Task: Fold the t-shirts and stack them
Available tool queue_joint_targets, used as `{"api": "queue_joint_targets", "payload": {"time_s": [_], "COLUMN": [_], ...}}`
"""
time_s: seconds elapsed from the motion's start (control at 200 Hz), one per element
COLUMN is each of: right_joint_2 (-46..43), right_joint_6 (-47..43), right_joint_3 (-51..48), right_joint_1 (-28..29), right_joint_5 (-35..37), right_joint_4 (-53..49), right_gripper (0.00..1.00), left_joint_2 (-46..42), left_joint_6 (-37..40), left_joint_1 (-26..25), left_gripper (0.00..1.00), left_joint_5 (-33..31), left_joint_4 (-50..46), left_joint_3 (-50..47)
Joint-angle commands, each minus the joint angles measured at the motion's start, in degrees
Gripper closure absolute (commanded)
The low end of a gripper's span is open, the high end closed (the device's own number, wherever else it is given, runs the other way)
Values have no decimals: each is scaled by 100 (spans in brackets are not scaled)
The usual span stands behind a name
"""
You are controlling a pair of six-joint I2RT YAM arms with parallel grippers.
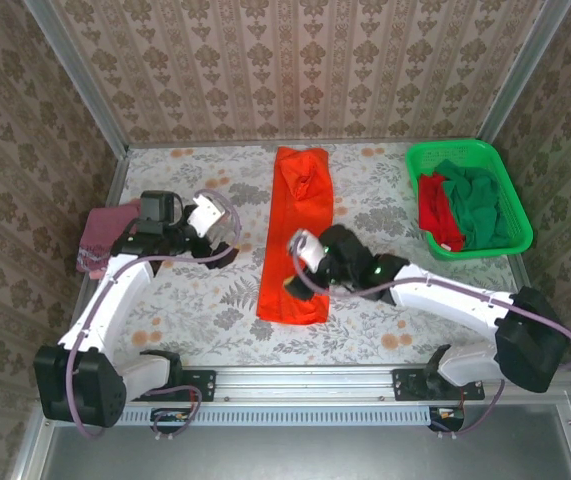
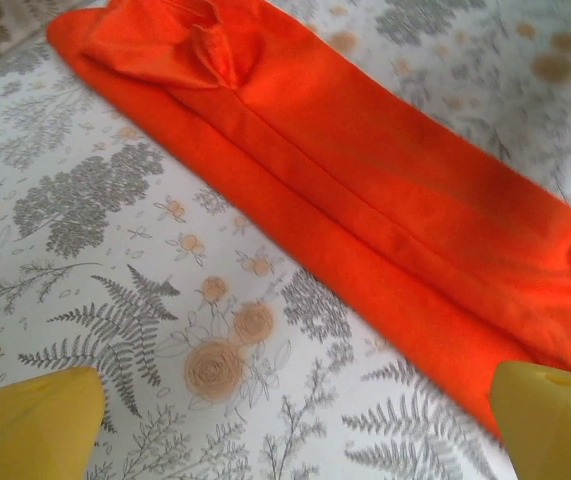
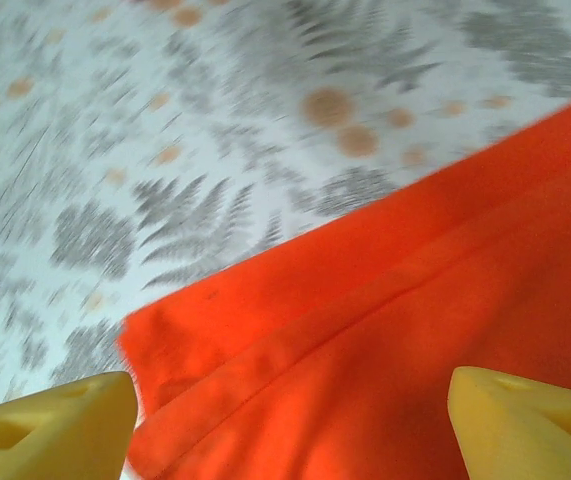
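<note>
The orange t-shirt (image 1: 298, 225) lies folded lengthwise into a long narrow strip down the middle of the tabletop (image 1: 385, 320). It runs from the far edge towards the near edge, with a seam line along its length and a rumpled bunch of cloth at its far end.

The right fingers (image 3: 530, 420) are spread apart above the near end of this strip, over its near left corner. They do not touch the cloth. The left fingers (image 2: 30, 425) are also spread apart with nothing between them. They are over bare floral tabletop just left of the strip, around its middle.

The pink-maroon t-shirt (image 1: 95, 238) lies at the left edge of the tabletop, beside the left arm. The green mesh basket (image 1: 450, 147) sits at the far right corner. It holds the red t-shirt (image 1: 435, 212) on its left side and the dark green t-shirt (image 1: 483, 205) crumpled next to it.
</note>
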Motion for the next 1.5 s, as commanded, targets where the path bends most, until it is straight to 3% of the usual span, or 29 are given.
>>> {"api": "queue_joint_targets", "payload": {"time_s": [0.0,0.075,0.18,0.79,0.92,0.96,0.995,1.08,1.285,1.495], "right_joint_2": [123,472,954,2167,2333,2340,2322,2218,1363,942], "right_joint_6": [-859,-1113,-1342,-1821,-1848,-1839,-1847,-1890,-1905,-2537], "right_joint_3": [-284,-229,-20,212,369,381,411,475,557,1505], "right_joint_1": [632,1030,1272,913,913,913,915,913,856,477], "right_joint_5": [637,836,850,709,761,772,756,712,173,-352], "right_joint_4": [-12,-63,-324,-427,-658,-682,-740,-939,-1529,-3070], "right_gripper": [19,20,21,41,56,66,80,100,100,100], "left_joint_2": [-531,-923,-1186,-1064,-1013,-990,-970,-942,-1236,-1575], "left_joint_6": [1372,1618,1775,1668,1657,1650,1641,1628,1280,981], "left_joint_1": [12,22,106,262,267,260,261,265,257,241], "left_gripper": [0,0,0,0,0,0,0,0,0,0], "left_joint_5": [751,1257,1398,1641,1570,1533,1502,1473,1934,2200], "left_joint_4": [-615,-470,-634,-504,-504,-504,-496,-495,-317,-136], "left_joint_3": [-257,-673,-913,-1213,-1222,-1213,-1213,-1206,-1342,-1546]}}
